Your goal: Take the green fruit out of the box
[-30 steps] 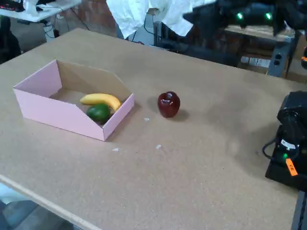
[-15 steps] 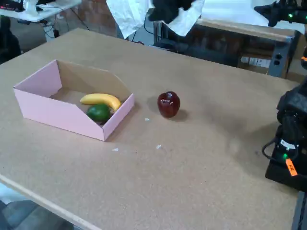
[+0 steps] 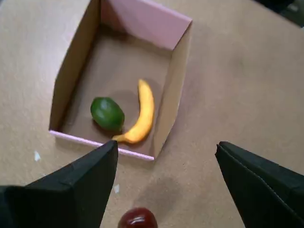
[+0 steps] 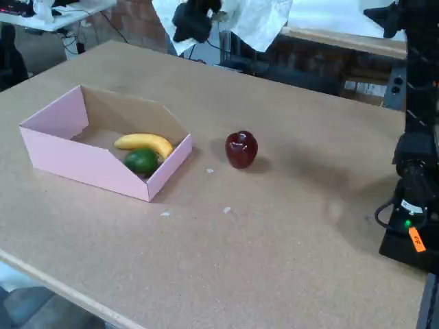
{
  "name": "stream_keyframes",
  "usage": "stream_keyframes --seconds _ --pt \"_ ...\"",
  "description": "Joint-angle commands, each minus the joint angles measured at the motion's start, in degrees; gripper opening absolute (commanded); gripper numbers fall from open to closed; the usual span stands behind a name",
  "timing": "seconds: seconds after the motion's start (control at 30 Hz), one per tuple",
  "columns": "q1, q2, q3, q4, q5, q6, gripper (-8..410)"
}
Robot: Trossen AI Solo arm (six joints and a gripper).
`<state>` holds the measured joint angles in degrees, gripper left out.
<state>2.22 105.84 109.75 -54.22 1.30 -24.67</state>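
— What's nearest? 
— The gripper [image 3: 164, 154], jaws spread and empty, which a second ago was off toward the table's [image 4: 288, 233] far right edge; it now hangs high over the far edge.

— And the target? 
— The green fruit [image 3: 107, 113] lies untouched in the box [image 3: 151, 20], touching the banana [image 3: 141, 113], near the box's right end. The apple [image 4: 241, 149] stands outside. Approach only beginning.

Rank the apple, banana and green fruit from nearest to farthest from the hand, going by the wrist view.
Hand open, above the table.
1. Apple: bottom edge, between the fingers, outside the box.
2. Banana: inside the box, right side; its tip points toward the hand.
3. Green fruit: inside the box, left of the banana, close to the banana's rank.
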Motion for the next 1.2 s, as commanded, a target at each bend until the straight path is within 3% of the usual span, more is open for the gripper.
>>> stream_keyframes --seconds 0.0,0.53,0.87,1.17 --pt "0.0 6.0 3.4 -2.6 0.1 -2.4 286" --pt "0.6 19.1 6.0 -2.6 0.2 -7.6 286" --pt "5.9 20.2 6.0 -1.5 -2.3 -12.6 286" --pt "7.8 20.2 6.0 0.4 -2.4 -9.2 286"
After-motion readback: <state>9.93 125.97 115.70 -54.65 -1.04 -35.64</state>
